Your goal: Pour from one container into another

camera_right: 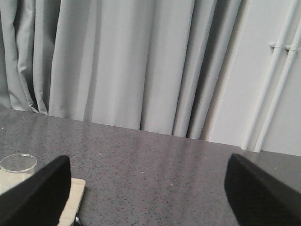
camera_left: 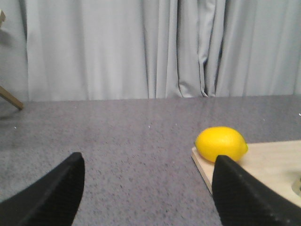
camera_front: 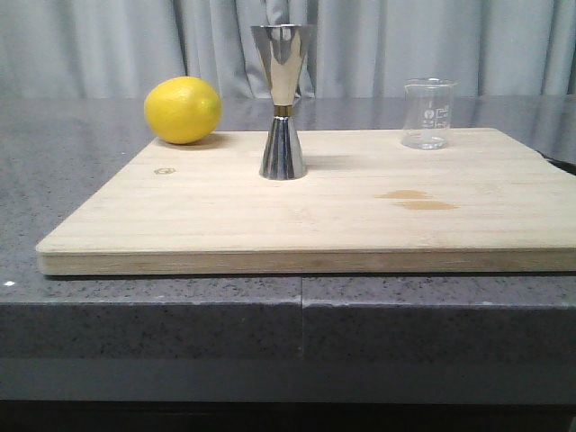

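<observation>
A small clear glass beaker (camera_front: 427, 113) with a white printed scale stands upright at the back right of the wooden board (camera_front: 342, 216); its rim (camera_right: 18, 163) shows in the right wrist view. The tall steel jigger (camera_front: 283, 101) stands upright near the board's back middle. Neither arm shows in the front view. My left gripper (camera_left: 148, 162) hangs open over the grey counter, left of the board, holding nothing. My right gripper (camera_right: 148, 165) is open over the counter, to the right of the board and the beaker, also holding nothing.
A yellow lemon (camera_front: 183, 110) lies at the board's back left corner; the lemon (camera_left: 221, 144) also shows in the left wrist view. The grey speckled counter (camera_front: 81, 171) surrounds the board. Grey curtains (camera_front: 108, 45) hang behind.
</observation>
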`<state>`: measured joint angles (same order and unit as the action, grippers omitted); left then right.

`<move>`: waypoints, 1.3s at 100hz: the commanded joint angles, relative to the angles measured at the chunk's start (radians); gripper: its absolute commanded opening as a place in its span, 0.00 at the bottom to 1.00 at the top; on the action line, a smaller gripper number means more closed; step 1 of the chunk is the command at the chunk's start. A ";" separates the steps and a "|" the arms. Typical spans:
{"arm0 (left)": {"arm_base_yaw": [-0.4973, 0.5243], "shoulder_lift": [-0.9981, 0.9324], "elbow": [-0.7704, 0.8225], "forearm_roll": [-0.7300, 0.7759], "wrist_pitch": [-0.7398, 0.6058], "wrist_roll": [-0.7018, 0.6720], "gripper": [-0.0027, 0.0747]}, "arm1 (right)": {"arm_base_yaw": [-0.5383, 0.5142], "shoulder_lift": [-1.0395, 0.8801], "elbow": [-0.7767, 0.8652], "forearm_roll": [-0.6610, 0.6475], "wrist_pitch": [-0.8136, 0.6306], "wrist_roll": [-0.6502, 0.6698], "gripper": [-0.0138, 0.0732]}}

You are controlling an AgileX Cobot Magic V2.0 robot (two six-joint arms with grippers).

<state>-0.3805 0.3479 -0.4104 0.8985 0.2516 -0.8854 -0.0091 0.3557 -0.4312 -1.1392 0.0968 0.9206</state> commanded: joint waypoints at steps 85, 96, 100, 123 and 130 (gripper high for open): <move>-0.010 -0.080 0.154 0.070 -0.102 -0.140 0.34 | -0.007 -0.086 0.097 0.127 -0.009 0.003 0.62; -0.010 -0.080 0.154 0.070 -0.102 -0.140 0.18 | -0.007 -0.086 0.097 0.127 -0.019 0.003 0.40; -0.010 -0.080 0.154 0.070 -0.102 -0.140 0.12 | -0.007 -0.086 0.097 0.127 -0.019 0.003 0.33; -0.010 -0.080 0.154 0.112 -0.102 -0.140 0.01 | -0.007 -0.086 0.097 0.127 -0.023 0.003 0.08; -0.010 -0.080 0.154 0.124 -0.102 -0.140 0.01 | -0.007 -0.086 0.097 0.127 -0.033 0.003 0.08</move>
<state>-0.3805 0.2598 -0.2281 0.9932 0.1921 -1.0164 -0.0086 0.2654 -0.3080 -1.0039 0.1166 0.9206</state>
